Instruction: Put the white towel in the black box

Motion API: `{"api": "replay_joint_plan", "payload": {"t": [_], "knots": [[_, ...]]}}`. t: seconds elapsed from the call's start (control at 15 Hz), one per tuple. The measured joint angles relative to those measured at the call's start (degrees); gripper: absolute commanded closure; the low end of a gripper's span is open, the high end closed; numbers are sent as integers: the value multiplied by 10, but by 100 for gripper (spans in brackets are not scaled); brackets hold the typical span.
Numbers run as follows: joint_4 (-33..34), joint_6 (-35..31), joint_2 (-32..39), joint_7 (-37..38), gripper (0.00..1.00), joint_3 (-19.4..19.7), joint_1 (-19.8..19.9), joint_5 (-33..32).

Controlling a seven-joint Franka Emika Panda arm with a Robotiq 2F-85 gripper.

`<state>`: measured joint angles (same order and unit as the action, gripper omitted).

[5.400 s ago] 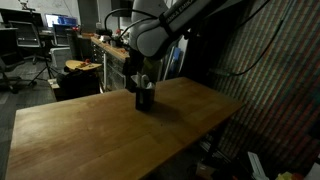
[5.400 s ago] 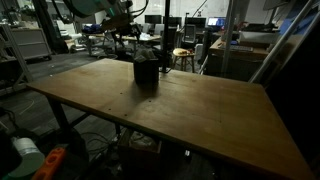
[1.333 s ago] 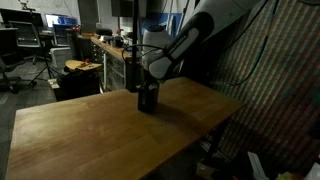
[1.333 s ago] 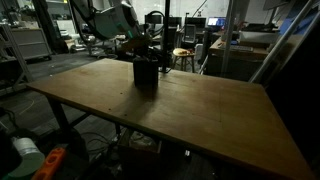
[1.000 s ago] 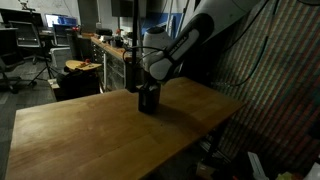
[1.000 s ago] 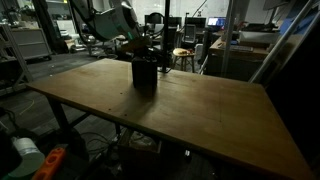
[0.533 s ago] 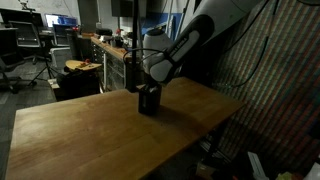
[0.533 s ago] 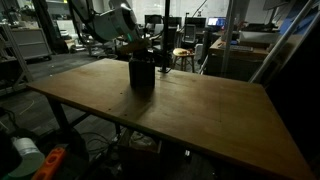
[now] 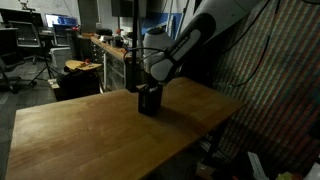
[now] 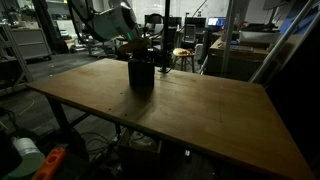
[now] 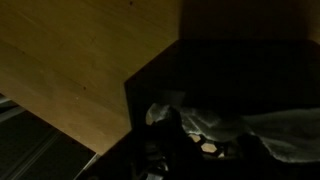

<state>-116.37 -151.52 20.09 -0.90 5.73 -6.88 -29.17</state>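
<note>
The black box (image 9: 148, 101) (image 10: 141, 76) stands upright near the far side of the wooden table (image 9: 100, 135) (image 10: 200, 110). My gripper (image 9: 149, 87) (image 10: 136, 55) hangs straight over it, fingers reaching down into its mouth. In the wrist view the box's dark wall (image 11: 152, 78) frames the white towel (image 11: 275, 135), which lies crumpled inside. My gripper (image 11: 205, 150) shows there only as dark shapes over the cloth. It is too dark to tell how the jaws stand, or whether they pinch the towel.
A ribbed, reddish surface stands beside the table. Behind the table are a workbench (image 9: 100, 45), office chairs (image 9: 30, 50) and a stool (image 10: 183, 55). The table's near edge (image 10: 150, 135) drops off to cluttered floor.
The arm stays low over the box, about where it was a second ago. The box looks nudged very slightly sideways. Several seconds ago the arm was posed differently above it.
</note>
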Motion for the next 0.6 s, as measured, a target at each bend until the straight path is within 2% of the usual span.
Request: {"api": "replay_joint_plan", "payload": {"t": [0.6], "knots": [[4,6,-30,0,38,-2,0,0]]}}
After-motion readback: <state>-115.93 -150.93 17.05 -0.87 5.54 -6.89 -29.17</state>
